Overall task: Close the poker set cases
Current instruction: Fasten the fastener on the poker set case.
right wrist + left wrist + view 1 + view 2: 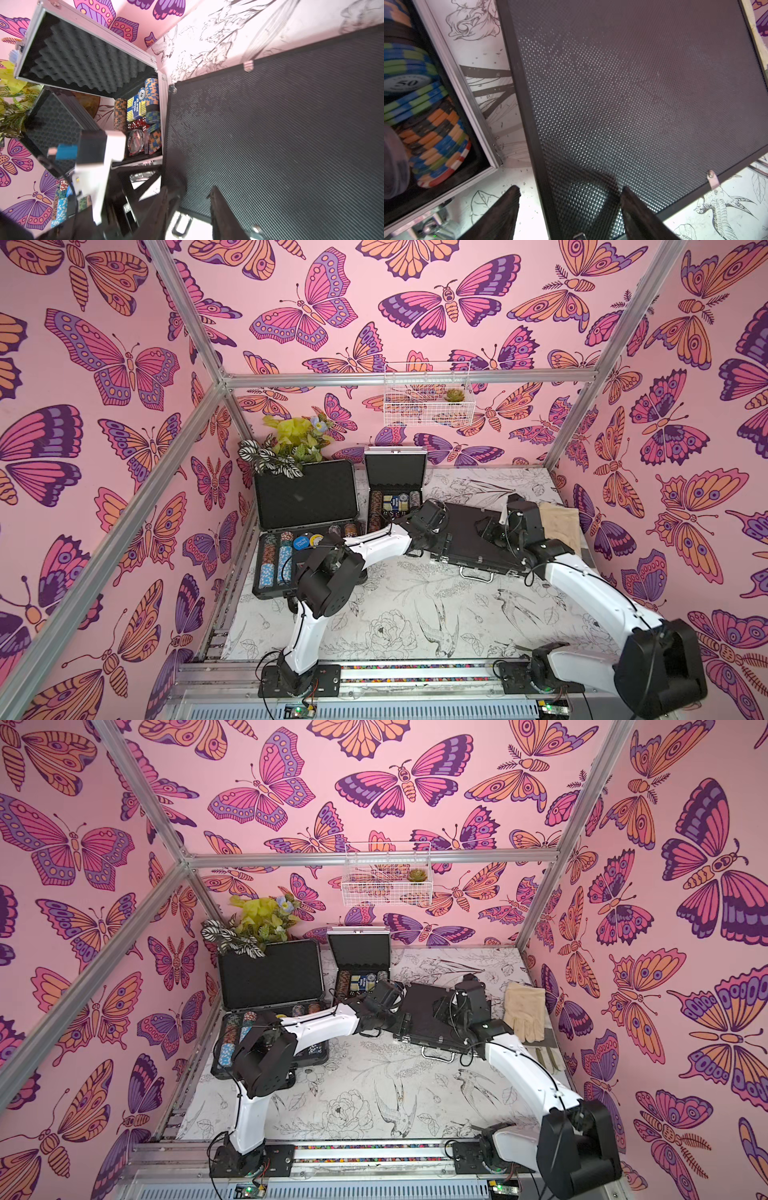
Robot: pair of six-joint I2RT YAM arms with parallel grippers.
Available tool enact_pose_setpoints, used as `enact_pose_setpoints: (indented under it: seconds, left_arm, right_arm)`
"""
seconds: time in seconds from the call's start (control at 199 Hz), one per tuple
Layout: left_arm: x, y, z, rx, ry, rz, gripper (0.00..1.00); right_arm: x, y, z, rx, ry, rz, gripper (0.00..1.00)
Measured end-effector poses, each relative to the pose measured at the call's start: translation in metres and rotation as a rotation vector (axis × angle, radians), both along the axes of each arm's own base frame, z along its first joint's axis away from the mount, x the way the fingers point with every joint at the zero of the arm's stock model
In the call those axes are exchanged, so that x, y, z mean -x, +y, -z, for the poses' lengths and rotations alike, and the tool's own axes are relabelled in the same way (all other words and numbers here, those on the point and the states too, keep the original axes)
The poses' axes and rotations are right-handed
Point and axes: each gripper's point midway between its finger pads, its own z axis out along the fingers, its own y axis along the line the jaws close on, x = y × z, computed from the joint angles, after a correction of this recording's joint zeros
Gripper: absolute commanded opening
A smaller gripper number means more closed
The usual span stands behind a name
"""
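The black case (469,531) lies centre right in both top views, lid down. The left gripper (570,188) gapes wide astride its edge. The right gripper (190,189), narrower, holds nothing. Press evenly near the handle (476,574), without sliding it.

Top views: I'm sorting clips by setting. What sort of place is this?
Probably a staged robot test booth, not a home: an aluminium frame holds butterfly-print walls, and a left arm and right arm are bolted to a rail edging the printed table.
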Motion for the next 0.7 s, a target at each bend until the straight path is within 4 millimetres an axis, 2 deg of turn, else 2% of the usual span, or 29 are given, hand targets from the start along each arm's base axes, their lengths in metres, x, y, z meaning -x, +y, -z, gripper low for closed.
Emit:
enact_pose_setpoints:
  seconds: [0.07, 0.196, 0.391, 0.703]
  left_arm:
    - [0.001, 0.001, 0.0, 0.004, 0.0, -0.005, 0.76]
    - [0.002, 0.005, 0.0, 0.01, 0.002, -0.014, 0.76]
    - [0.004, 0.013, 0.0, 0.007, 0.005, -0.026, 0.76]
    - [0.011, 0.025, -0.002, -0.007, 0.024, -0.036, 0.79]
  right_arm:
    - [-0.008, 0.013, 0.008, 0.007, 0.022, -0.038, 0.28]
    - [-0.016, 0.034, 0.036, 0.006, 0.077, -0.1, 0.21]
    - [-0.015, 0.044, 0.088, -0.006, 0.174, -0.123, 0.12]
    - [-0.02, 0.048, 0.092, -0.072, 0.072, -0.123, 0.08]
